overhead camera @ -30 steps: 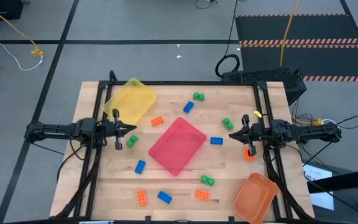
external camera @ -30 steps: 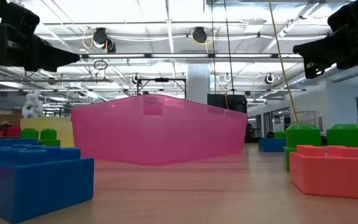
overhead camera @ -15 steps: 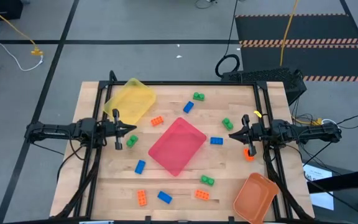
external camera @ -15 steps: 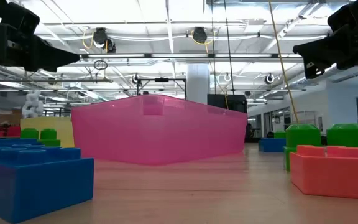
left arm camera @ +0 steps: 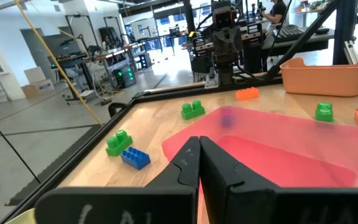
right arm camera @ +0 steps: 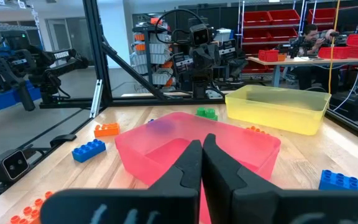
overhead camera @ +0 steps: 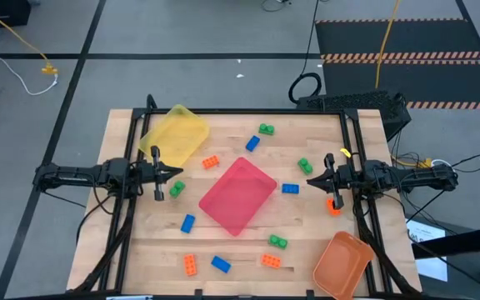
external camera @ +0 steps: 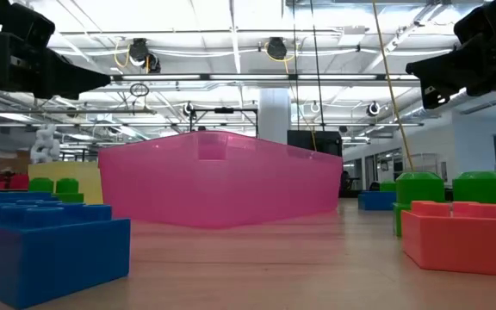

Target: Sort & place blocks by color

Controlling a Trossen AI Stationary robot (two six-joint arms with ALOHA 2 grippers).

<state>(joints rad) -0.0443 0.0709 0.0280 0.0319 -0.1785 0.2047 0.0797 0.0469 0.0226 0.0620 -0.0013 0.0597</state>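
Your left gripper (left arm camera: pixel 197 163) and right gripper (right arm camera: pixel 201 163) flank the pink tray (overhead camera: pixel 237 195), fingers pressed together, empty. Blocks (overhead camera: pixel 188 222) lie scattered around it; only overhead reveals them all.

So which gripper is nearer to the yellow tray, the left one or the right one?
The left. The left gripper is just beside the yellow tray, near its edge. The right gripper is far across the table, beyond the pink tray.
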